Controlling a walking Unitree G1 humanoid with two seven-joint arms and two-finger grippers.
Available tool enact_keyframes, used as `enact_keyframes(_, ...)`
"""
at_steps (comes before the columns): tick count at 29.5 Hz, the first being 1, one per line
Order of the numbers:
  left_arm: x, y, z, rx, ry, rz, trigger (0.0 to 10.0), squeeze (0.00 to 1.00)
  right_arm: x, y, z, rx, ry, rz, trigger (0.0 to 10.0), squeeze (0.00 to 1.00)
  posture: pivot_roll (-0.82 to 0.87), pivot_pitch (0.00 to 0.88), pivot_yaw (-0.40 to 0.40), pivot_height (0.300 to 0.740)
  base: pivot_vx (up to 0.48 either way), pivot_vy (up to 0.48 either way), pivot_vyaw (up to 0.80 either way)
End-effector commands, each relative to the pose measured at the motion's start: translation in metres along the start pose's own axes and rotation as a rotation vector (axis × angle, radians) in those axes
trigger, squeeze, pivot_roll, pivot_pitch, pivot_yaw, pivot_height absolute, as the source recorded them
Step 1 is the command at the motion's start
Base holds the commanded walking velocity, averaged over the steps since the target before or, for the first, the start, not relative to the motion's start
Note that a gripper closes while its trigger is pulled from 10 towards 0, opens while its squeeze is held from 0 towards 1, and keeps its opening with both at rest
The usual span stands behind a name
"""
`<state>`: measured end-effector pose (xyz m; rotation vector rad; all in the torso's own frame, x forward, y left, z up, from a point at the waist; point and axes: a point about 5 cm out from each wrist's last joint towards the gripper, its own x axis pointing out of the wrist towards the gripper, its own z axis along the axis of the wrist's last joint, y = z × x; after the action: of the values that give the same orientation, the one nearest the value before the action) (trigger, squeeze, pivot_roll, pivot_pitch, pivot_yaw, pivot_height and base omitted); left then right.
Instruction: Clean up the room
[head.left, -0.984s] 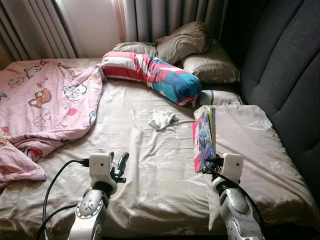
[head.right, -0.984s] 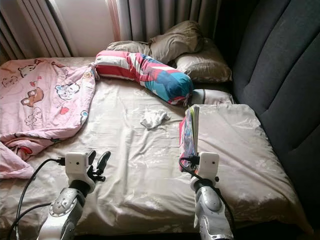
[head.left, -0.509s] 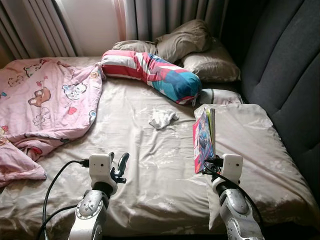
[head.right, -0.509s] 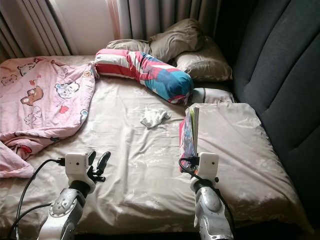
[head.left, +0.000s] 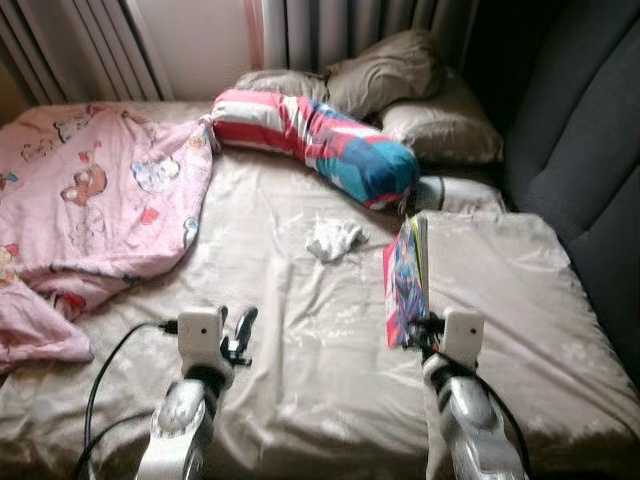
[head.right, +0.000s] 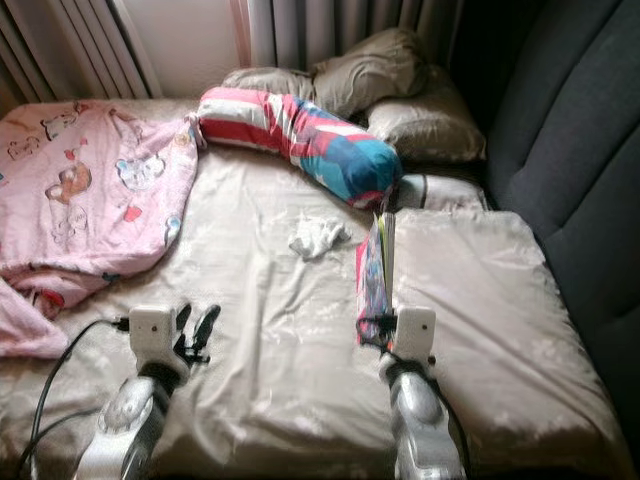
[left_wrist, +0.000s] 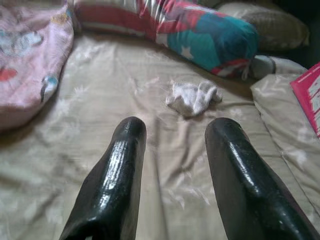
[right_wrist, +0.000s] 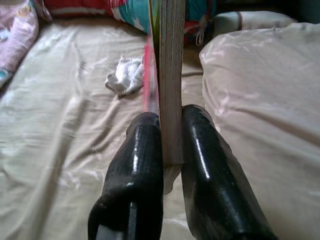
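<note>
The right pincer (right_wrist: 167, 137) pinches a thin book (head.left: 405, 280) by its lower edge, holding it upright on edge above the bed (head.left: 300, 350). The left pincer (left_wrist: 175, 145) hovers with fingers spread over the sheet, a crumpled white cloth (left_wrist: 194, 97) lying ahead of it.

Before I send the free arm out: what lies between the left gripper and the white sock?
Only bare beige sheet lies between the open left gripper and the white sock, seen in the left wrist view.

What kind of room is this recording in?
A bedroom: a bed with pillows against a padded headboard, a pink blanket, and curtains behind.
</note>
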<state>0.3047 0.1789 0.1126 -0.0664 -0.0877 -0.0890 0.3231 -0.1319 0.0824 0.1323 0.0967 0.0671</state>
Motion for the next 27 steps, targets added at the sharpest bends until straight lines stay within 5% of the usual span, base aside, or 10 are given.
enact_keyframes(1,-0.001,-0.004,0.000,-0.010,0.001,-0.008,10.0,0.00,0.000,-0.005,0.007,-0.014,-0.034,-0.008,10.0,0.00,0.06,0.212,-0.031,0.740,0.000,0.000,0.00)
enact_keyframes(27,-0.005,-0.004,-0.003,-0.010,0.019,-0.017,10.0,0.00,0.003,-0.007,0.000,-0.005,0.007,-0.019,10.0,0.00,0.06,0.223,-0.025,0.740,0.000,0.000,0.00)
